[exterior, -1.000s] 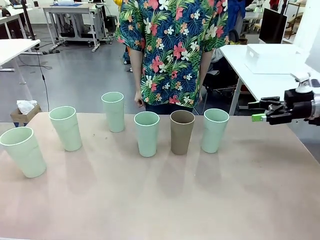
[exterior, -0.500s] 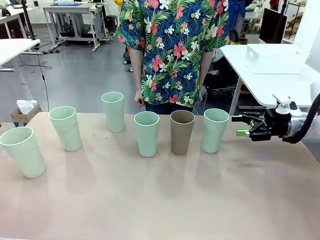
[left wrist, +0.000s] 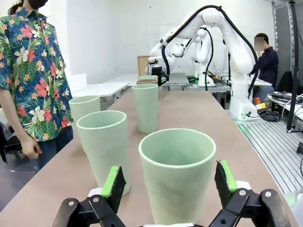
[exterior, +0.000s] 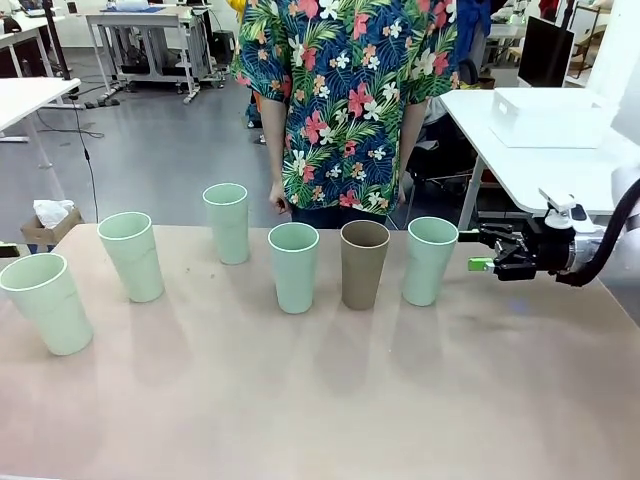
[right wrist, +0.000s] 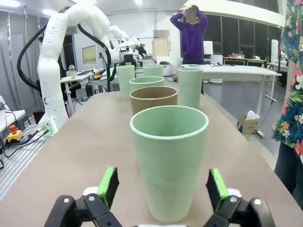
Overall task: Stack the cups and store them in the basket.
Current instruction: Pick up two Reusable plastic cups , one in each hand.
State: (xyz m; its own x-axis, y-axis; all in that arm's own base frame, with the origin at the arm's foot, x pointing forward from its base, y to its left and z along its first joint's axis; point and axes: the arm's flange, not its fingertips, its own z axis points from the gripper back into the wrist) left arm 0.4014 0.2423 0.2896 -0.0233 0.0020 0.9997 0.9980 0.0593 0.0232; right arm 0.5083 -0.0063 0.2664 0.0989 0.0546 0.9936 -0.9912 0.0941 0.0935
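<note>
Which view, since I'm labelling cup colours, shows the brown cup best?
The front view: the brown cup stands whole and unblocked. The right wrist view shows its upper part behind the nearest mint cup; the left wrist view, a far sliver of its rim.

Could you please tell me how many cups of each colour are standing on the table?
Green cups: 5
Brown cup: 1
Total: 6

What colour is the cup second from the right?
The cup is brown, best seen in the front view.
</note>
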